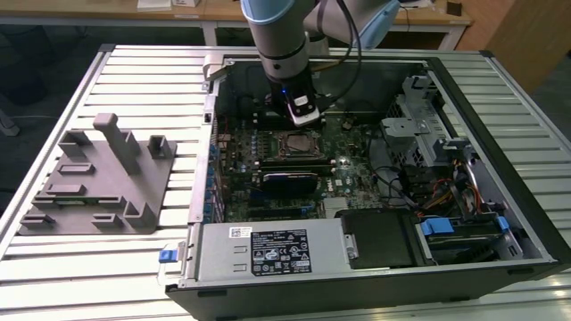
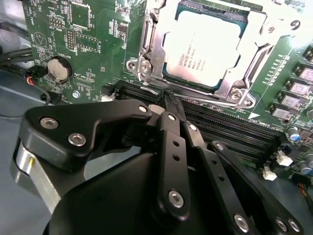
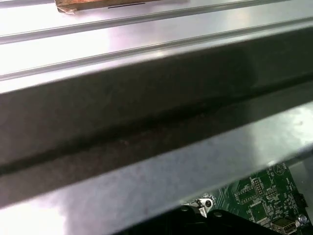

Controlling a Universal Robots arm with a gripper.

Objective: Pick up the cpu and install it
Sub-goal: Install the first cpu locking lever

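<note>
CPU (image 2: 208,46) sits flat in its socket on the motherboard (image 2: 73,39), silvery top up, with the metal retention frame (image 2: 234,93) lying around its edges, so the chip appears already placed rather than still waiting to be fetched. In the exterior view the same chip (image 1: 295,142) lies near the middle of the board inside the open computer case (image 1: 499,221), which rests on its side on the slatted bench (image 1: 116,274).

The pincer (image 2: 171,100) hangs just off one side of the socket, over the dark memory slots (image 2: 230,129) that run alongside the frame. Its two black fingers (image 2: 175,142) are pressed together at the tips with nothing between them, so it is clenched and empty. From the fingertips the chip lies just beyond the near edge of the frame, close but not touching; the fingertips point towards that edge. The chip is close to square, so no long axis matters much; its sides run parallel to the memory slots.

In the exterior view the arm (image 1: 285,47) comes down from the far side of the case and its wrist stands just behind the socket. A round coin battery (image 2: 57,69) sits on the board to one side. On the bench, well apart on the exterior view's left, stands the grey fixture (image 1: 98,177) with upright posts.
</note>
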